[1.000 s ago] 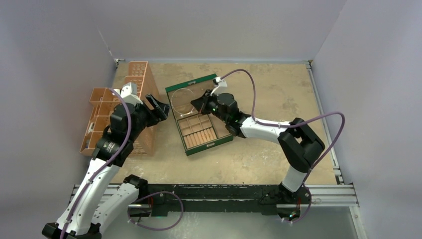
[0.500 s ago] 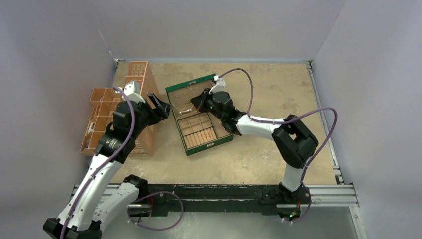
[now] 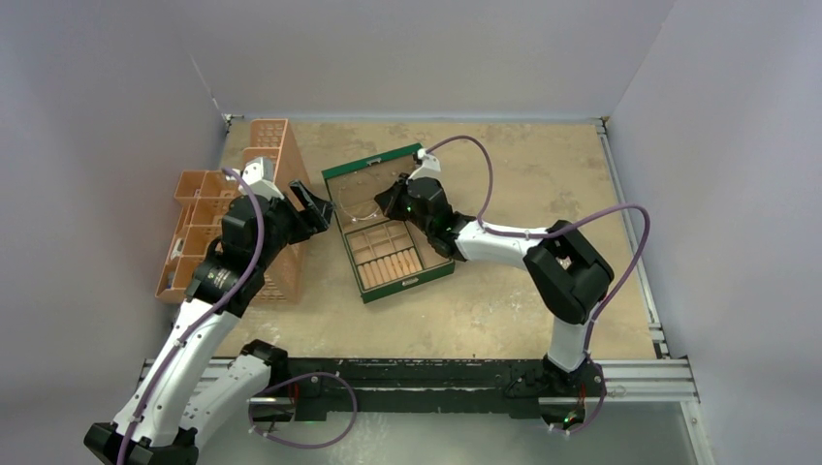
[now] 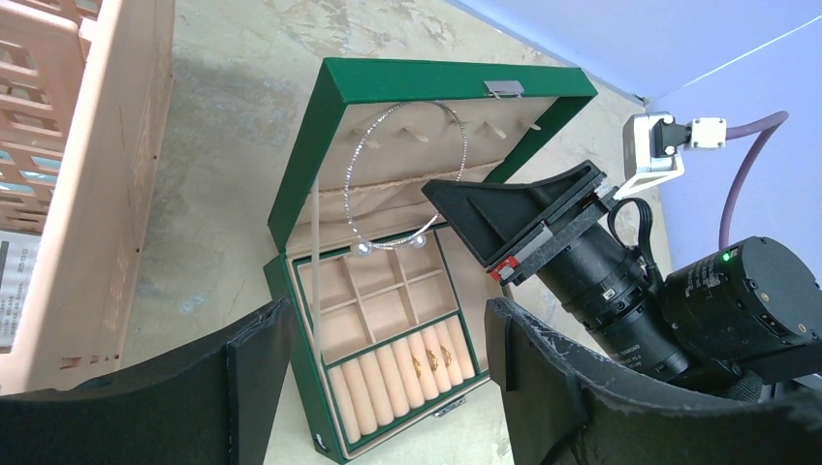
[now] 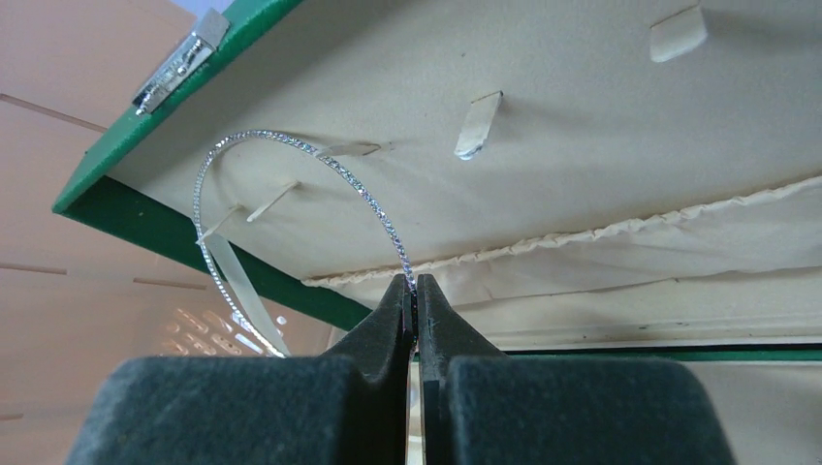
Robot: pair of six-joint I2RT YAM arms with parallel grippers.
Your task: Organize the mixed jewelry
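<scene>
My right claw (image 5: 415,291) is pressed together on the silver hoop (image 5: 373,201), which it pinches at the lower part of the thin glittery wire; the hoop stands upright in front of the tan lining of the open lid (image 5: 582,145) of the green box (image 5: 145,208). The wire crosses one of the small tabs on the lining, but I cannot tell whether it hangs on it or only passes in front. In the left wrist view the hoop (image 4: 463,155) shows two small beads at its lower ends, just above the back compartments of the box (image 4: 300,165); the right claw (image 4: 436,194) reaches it from the right side. A few gold rings (image 4: 433,360) sit in the padded rolls of the near section. My left claw (image 4: 383,320) is spread wide and holds nothing; it hovers near the left side of the box, beside the orange crate (image 4: 107,174). From the top camera the box (image 3: 334,174) lies near the middle of the table (image 3: 543,184), the left claw (image 3: 315,208) just to its left and the right claw (image 3: 388,199) over its lid.
</scene>
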